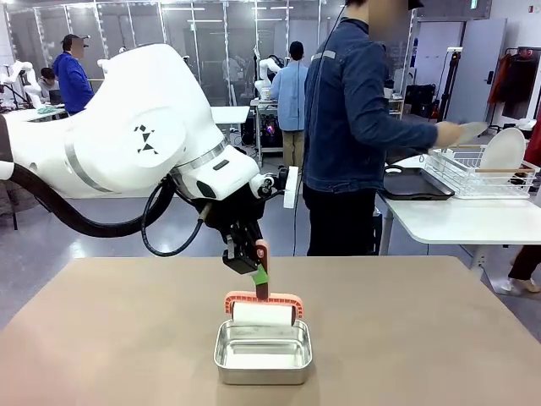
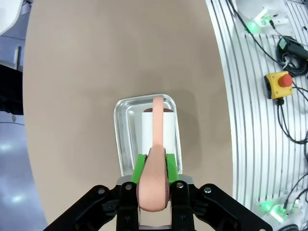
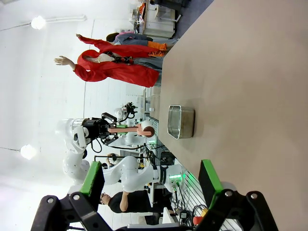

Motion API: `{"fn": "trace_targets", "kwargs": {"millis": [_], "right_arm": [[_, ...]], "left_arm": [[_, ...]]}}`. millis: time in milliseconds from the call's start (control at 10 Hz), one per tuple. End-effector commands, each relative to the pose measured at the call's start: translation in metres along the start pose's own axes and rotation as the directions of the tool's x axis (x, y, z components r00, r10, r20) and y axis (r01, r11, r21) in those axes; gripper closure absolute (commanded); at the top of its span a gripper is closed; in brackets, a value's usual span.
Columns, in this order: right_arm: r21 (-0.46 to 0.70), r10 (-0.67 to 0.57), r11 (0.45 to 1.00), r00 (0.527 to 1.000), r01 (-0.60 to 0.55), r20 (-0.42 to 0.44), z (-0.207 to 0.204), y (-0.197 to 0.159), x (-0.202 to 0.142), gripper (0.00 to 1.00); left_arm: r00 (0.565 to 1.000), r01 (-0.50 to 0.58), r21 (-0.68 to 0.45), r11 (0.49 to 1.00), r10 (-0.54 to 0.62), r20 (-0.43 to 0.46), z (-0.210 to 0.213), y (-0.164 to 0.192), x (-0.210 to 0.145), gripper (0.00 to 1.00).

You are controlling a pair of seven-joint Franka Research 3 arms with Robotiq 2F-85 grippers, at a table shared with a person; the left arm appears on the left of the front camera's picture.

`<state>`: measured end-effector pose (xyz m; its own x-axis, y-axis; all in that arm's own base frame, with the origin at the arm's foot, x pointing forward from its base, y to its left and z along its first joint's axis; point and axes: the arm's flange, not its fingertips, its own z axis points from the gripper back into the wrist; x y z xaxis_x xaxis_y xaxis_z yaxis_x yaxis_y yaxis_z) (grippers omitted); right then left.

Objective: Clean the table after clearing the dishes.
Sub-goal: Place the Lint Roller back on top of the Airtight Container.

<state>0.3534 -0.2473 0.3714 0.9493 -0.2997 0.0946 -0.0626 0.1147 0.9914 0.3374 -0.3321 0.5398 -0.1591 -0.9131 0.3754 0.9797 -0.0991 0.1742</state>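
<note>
Table (image 1: 101,338), tan top, nearest and widest: bare apart from one pan, no plates or trays on it. Judged: clearing done, wiping not yet begun.

Left arm (image 1: 144,135): reaches in low over the table's middle, wrist turned down, so that the tool hangs straight over the pan.

Person (image 1: 355,127) at the far side, turned toward the white side table (image 1: 456,222), hand at the wire rack (image 1: 473,173). One white plate (image 1: 504,150) upright in the rack, a dark tray (image 1: 414,183) flat beside it. Dishes thus parked off the work surface, out of the cleaning path.

Pan (image 1: 263,351), steel, near the front edge at centre; seemingly the roller's rest, keeping it off the table top.

Roller (image 1: 263,313), white roll in a pink frame: held level just above the pan's far rim; from the right wrist view, apart from the pan, not touching.

Left gripper (image 1: 254,266): green pads clenched on the roller's pink handle (image 2: 155,163), handle running along the fingers, roll pointing down.

Right gripper (image 3: 151,180): fingers spread wide, nothing between them, well back from the pan; likely kept clear of the roller's path.
</note>
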Motion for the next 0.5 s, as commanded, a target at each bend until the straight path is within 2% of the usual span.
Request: {"fn": "trace_targets", "kwargs": {"millis": [0,200,400], "right_arm": [[0.004,0.002,1.0,1.0,-0.002,0.0,-0.001,0.003,-0.001,0.0],[0.004,0.002,1.0,1.0,-0.002,0.0,-0.001,0.003,-0.001,0.0],[0.004,0.002,1.0,1.0,-0.002,0.0,-0.001,0.003,-0.001,0.0]], "left_arm": [[1.0,0.005,-0.003,1.0,-0.005,0.02,0.007,-0.007,-0.003,0.79],[1.0,0.003,0.006,1.0,-0.003,0.003,0.003,-0.001,0.001,0.79],[1.0,0.001,-0.042,0.999,-0.002,-0.007,-0.031,0.015,-0.002,0.79]]}}
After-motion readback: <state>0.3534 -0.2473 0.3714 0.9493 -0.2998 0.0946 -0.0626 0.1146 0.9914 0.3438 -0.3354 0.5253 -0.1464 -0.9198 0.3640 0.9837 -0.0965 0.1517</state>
